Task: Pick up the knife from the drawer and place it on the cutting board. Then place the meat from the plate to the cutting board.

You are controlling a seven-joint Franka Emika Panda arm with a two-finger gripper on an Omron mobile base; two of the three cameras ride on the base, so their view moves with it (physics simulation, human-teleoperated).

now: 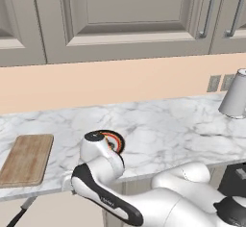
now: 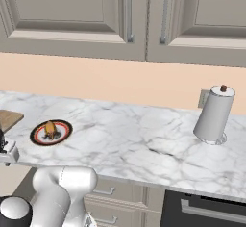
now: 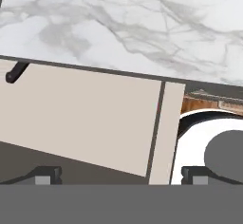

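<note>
The drawer [image 3: 80, 118] stands open below the counter edge, its pale inside spread under my hand. My gripper [image 3: 121, 175] hangs over it, open wide and holding nothing. The knife's black handle end [image 3: 15, 72] pokes in at the drawer's far left, well away from the fingertips [image 3: 47, 174]. In the left base view the knife [image 1: 26, 205] lies at the bottom left in the drawer [image 1: 57, 209]. The cutting board [image 1: 26, 158] lies bare on the counter's left. The plate [image 2: 51, 132] holds the meat [image 2: 50, 129]; my arm half hides the plate [image 1: 115, 140] in the left base view.
A paper towel roll [image 2: 214, 115] stands at the counter's right near the wall. Upper cabinets hang above the marble counter [image 1: 168, 130]. Narrower drawers with bar handles [image 2: 105, 191] and a dark oven front [image 2: 202, 211] sit under the counter's right side.
</note>
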